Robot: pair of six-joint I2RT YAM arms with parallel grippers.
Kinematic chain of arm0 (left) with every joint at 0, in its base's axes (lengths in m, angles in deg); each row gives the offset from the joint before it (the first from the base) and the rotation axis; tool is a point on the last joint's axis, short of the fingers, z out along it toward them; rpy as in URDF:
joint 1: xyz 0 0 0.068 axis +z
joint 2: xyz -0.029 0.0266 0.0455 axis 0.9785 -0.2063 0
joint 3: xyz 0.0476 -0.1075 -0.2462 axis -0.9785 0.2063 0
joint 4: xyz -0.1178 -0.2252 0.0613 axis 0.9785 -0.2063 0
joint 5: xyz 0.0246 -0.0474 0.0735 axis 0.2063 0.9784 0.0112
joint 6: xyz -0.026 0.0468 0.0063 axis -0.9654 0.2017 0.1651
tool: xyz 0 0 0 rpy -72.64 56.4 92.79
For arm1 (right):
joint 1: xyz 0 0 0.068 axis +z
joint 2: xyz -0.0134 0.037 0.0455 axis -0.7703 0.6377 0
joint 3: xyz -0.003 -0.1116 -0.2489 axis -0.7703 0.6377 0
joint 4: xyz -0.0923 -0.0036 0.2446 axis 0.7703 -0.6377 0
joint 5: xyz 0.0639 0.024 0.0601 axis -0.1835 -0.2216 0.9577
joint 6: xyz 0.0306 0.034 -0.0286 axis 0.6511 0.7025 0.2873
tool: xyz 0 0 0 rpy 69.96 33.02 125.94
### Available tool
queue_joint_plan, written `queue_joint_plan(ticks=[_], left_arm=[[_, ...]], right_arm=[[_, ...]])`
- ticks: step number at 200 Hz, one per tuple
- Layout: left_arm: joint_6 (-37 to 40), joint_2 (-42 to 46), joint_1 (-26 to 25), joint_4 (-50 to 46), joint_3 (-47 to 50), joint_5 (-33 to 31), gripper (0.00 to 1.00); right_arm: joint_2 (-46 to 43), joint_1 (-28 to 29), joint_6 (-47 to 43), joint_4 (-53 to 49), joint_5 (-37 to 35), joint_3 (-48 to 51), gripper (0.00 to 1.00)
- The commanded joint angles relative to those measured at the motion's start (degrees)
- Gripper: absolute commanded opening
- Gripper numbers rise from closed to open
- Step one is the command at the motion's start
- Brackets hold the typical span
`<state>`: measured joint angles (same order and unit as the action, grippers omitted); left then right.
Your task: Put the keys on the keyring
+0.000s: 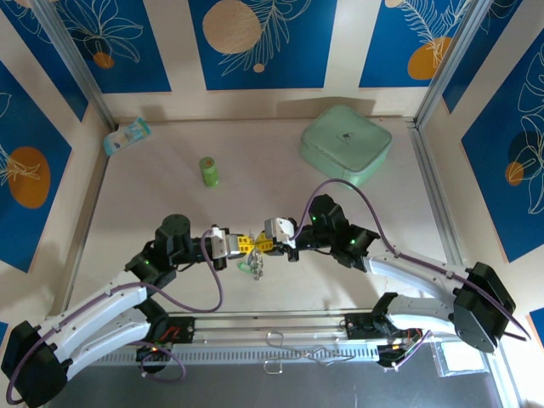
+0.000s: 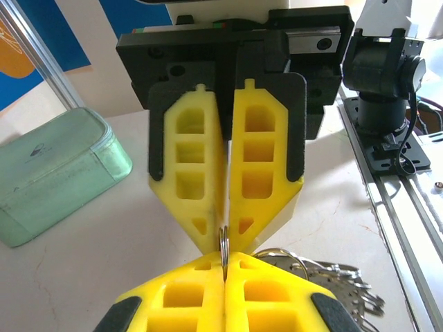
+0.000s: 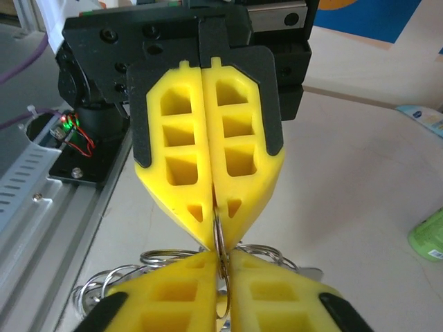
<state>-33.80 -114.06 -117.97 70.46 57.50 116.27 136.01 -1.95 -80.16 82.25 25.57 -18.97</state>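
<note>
My two grippers meet tip to tip over the middle of the table. The left gripper (image 1: pixel 250 245) (image 2: pixel 223 268) is shut on a thin silver double-wire ring, the keyring (image 2: pixel 223 243), held edge-on between its yellow fingers. Facing it, the right gripper (image 1: pixel 262 246) (image 3: pixel 223 261) is closing on the same keyring (image 3: pixel 219 238) from the other side. A bunch of silver rings and beaded chain (image 1: pixel 255 267) (image 2: pixel 325 275) (image 3: pixel 121 277) hangs just under the fingertips. I cannot make out the keys in that bunch.
A green bottle (image 1: pixel 208 171) (image 3: pixel 429 238) stands behind the grippers. A mint-green lidded box (image 1: pixel 345 144) (image 2: pixel 55 173) sits at the back right, and a small packet (image 1: pixel 126 136) lies at the back left. The aluminium rail (image 1: pixel 272 327) runs along the near edge.
</note>
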Motion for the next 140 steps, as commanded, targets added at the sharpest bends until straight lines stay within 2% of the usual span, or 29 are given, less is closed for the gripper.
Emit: queue_joint_plan(ticks=[1, 10, 23, 34, 78, 114, 140], left_arm=[[0.2, 0.1, -0.4, 2.2, -0.3, 1.1, 0.00], [-0.1, 0.4, -0.4, 1.8, -0.3, -0.7, 0.00], [-0.3, 0.8, -0.4, -0.5, -1.2, -3.3, 0.22], [0.2, 1.1, -0.4, -3.8, -2.5, -5.3, 0.26], [5.9, -1.5, -0.7, -16.6, -9.1, -7.9, 0.20], [6.3, -3.1, -1.5, -18.5, -11.8, -8.1, 0.19], [5.3, -3.0, -1.8, -17.6, -12.1, -7.9, 0.12]], right_arm=[[0.5, 0.4, 0.6, 2.1, 1.3, -2.1, 0.03], [0.3, 0.4, 0.0, 1.1, 1.0, -2.3, 0.00], [0.1, 0.5, -1.5, -2.2, 0.0, -3.5, 0.00], [0.3, 0.8, -3.5, -6.3, -1.4, -5.0, 0.00], [2.6, 2.6, -9.7, -19.6, -6.4, -11.8, 0.00], [5.5, 4.6, -11.6, -27.5, -12.6, -18.1, 0.00], [7.3, 5.9, -12.0, -30.8, -15.5, -20.8, 0.00]])
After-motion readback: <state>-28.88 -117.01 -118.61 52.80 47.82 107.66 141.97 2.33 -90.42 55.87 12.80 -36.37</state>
